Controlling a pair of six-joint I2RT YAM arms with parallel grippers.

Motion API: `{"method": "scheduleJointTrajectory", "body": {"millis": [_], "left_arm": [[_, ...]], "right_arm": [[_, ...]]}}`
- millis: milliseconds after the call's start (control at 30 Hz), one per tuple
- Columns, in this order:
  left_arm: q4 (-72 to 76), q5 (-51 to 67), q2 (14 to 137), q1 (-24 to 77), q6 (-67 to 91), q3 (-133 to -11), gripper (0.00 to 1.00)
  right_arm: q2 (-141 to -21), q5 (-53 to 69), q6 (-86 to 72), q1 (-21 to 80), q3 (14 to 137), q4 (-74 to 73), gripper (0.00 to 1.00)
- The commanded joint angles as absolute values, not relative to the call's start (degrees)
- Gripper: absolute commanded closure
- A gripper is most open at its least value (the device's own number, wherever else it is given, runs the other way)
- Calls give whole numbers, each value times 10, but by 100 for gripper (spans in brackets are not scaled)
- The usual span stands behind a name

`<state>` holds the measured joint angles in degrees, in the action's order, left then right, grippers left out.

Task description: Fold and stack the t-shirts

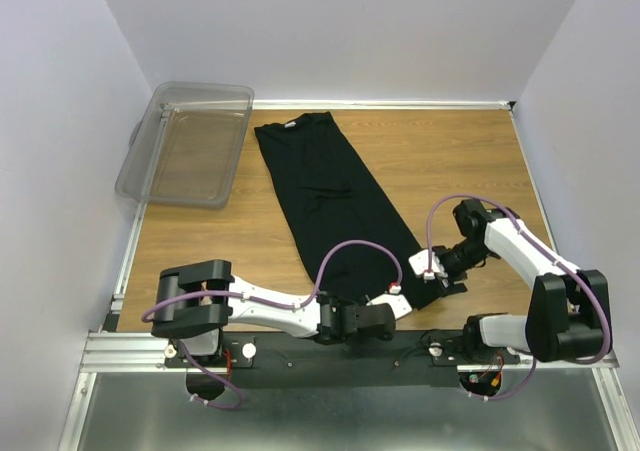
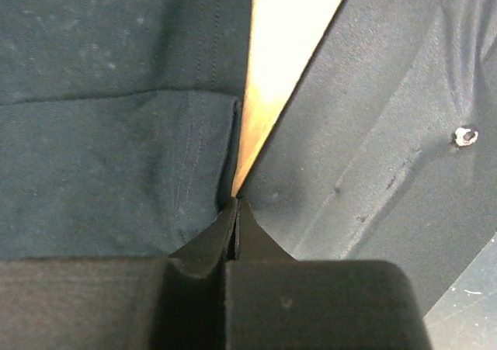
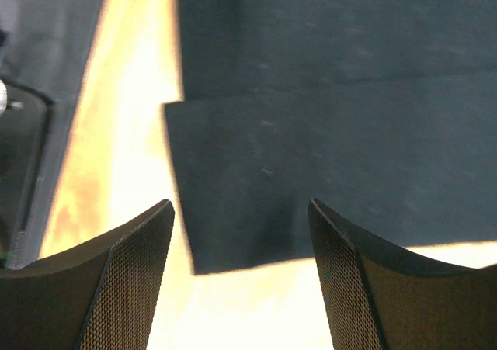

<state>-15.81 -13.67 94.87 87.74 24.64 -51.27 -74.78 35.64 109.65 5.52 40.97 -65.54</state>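
my left pincer [image 2: 235, 206]: shut tight, shirt [image 2: 116, 133] edge at its tips, grip on cloth unclear | my right pincer [image 3: 240, 204]: wide, shirt corner just ahead

We find no readable text, label, brand, number or sign in any view: none on the folded black cotton t-shirt [image 1: 330, 201] at centre frame, none on the clear plastic rectangular bin [image 1: 190, 156] at upper left.

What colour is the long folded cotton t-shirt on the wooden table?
Plain black, with no pattern visible. The long folded t-shirt shows best in the top external view.
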Motion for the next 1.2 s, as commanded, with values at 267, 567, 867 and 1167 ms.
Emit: {"method": "scheduleJointTrajectory", "body": {"millis": [267, 567, 867, 1167], "left_arm": [[-124, -105, 864, 858, 256, -469, 100], [-108, -74, 886, 864, 236, -475, 82], [-135, -119, 936, 869, 243, -496, 68], [-139, -122, 954, 868, 250, -487, 80]], "right_arm": [[-749, 300, 1081, 84, 347, -573, 30], [-746, 287, 1071, 93, 322, -541, 36], [-752, 292, 1064, 94, 321, -536, 39], [-753, 291, 1063, 94, 319, -534, 41]]}}
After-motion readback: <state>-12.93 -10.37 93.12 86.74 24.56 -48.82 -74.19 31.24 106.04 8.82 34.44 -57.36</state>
